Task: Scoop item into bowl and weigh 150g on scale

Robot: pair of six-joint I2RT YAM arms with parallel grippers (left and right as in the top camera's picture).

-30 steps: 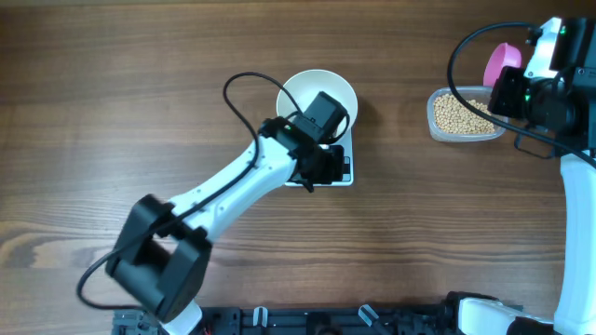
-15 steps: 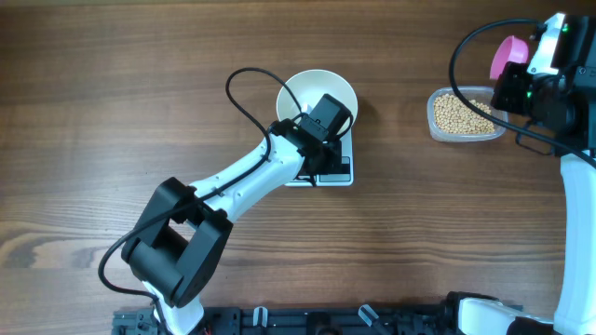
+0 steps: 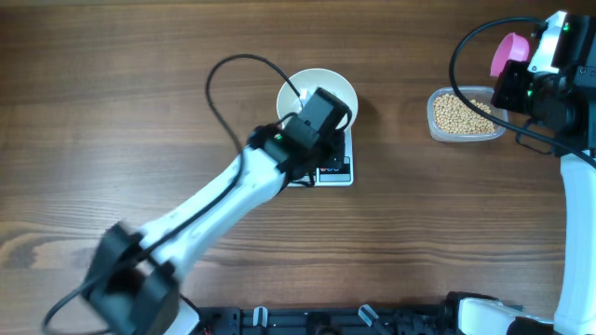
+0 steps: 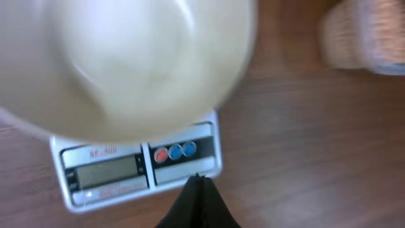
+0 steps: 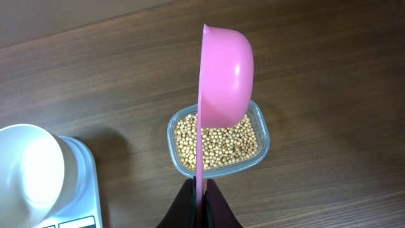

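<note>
Near the middle of the wooden bench [image 3: 140,74]: white bowl [image 3: 317,91] seated on top of the scale [image 3: 337,173], covering most of the platform and leaving only the front panel exposed. On that panel, in the left wrist view: grey display [image 4: 104,171] with no digits legible, a small reddish marking [image 4: 101,152] above it too blurred to read, and to the right three round buttons [image 4: 175,152], one red and two blue.

Left end effector [image 4: 199,183]: fingertips pressed together, gripping nothing, seen against the scale's front edge in the left wrist view, near the button panel; cannot tell how high they are or whether touching it. Much motion blur in this view.

Far right of the bench: clear plastic container [image 5: 262,136] holding the tan beans [image 5: 218,142], well apart from scale and bowl. No label or brand visible on it.

Right end effector [image 5: 201,190]: clamped on the thin handle of a pink scoop [image 5: 224,69]. Held on edge above the container, cup turned sideways with its rounded back toward the right; inside of the cup hidden from the camera.
</note>
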